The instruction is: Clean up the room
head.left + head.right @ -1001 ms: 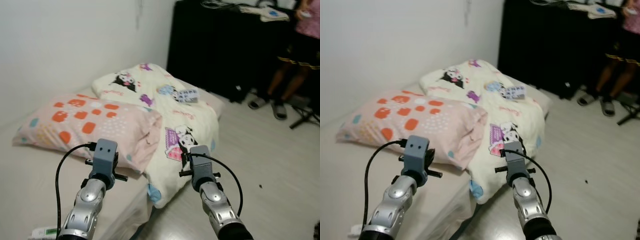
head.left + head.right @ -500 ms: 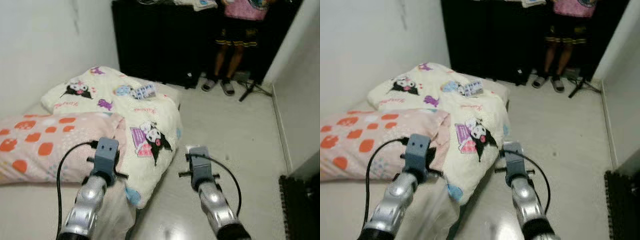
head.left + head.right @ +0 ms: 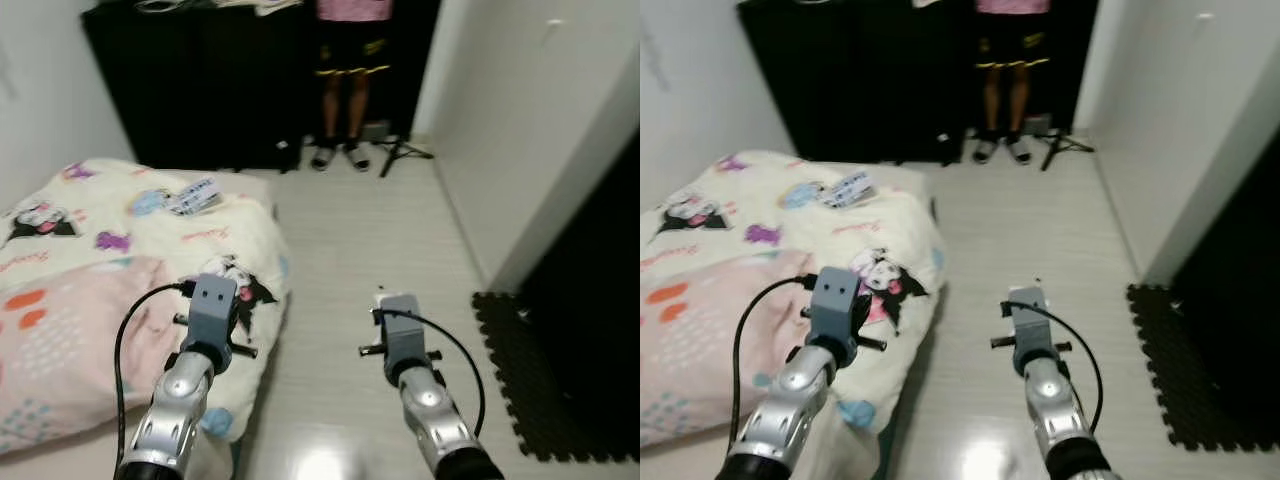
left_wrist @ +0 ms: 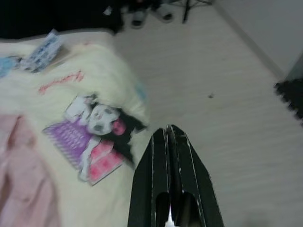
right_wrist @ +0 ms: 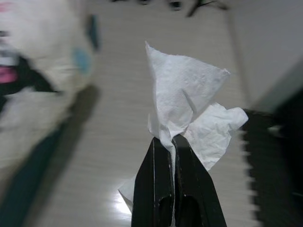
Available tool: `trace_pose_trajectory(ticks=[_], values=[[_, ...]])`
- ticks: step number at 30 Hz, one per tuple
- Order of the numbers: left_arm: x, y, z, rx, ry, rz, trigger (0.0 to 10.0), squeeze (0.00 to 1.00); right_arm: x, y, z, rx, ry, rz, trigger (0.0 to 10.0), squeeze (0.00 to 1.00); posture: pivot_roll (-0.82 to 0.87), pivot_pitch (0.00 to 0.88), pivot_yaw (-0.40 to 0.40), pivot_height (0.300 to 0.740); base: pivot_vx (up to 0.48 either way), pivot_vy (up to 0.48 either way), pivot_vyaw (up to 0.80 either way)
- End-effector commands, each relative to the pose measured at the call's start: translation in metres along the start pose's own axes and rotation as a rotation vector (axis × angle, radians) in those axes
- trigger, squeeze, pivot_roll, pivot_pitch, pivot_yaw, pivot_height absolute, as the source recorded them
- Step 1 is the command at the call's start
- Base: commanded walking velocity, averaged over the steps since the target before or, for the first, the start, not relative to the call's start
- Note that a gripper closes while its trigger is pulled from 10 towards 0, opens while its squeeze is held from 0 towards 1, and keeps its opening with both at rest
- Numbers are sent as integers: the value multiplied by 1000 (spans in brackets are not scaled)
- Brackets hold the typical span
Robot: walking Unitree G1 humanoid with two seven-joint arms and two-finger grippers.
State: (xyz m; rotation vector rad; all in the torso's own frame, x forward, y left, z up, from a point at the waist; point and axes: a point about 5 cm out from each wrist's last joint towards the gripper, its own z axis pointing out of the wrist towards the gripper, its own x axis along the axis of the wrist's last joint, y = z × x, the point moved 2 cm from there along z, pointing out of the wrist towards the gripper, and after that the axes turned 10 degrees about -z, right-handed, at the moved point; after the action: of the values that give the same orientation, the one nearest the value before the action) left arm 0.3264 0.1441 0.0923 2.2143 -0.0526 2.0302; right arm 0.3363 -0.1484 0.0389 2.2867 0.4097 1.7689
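Head views: both arms raised, left over the bed, right over pale floor [image 3: 380, 230], printed quilt [image 3: 190, 225] on the bed at left, a person [image 3: 350, 60] standing far off. Left wrist view: left pincer [image 4: 169, 137] closed, empty. Right wrist view: right pincer [image 5: 171, 142] clamped on crumpled tissue [image 5: 189, 104], probably light, limp, tearable; best pinched at the bunched middle.

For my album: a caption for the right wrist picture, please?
Right gripper shut on a crumpled white tissue, held above the pale floor.
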Motion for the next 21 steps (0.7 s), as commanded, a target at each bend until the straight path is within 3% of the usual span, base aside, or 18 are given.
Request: trace_pose_trajectory(ticks=[1, 21], values=[[-8, -6, -4, 20, -28, 0, 10000, 0, -3, -9, -2, 21, -10, 20, 10000, 0, 60, 113, 31, 740, 0, 0, -800], [-10, -6, -4, 23, -29, -2, 10000, 0, -2, -11, -1, 29, -9, 17, 10000, 0, 59, 111, 24, 740, 0, 0, -800]])
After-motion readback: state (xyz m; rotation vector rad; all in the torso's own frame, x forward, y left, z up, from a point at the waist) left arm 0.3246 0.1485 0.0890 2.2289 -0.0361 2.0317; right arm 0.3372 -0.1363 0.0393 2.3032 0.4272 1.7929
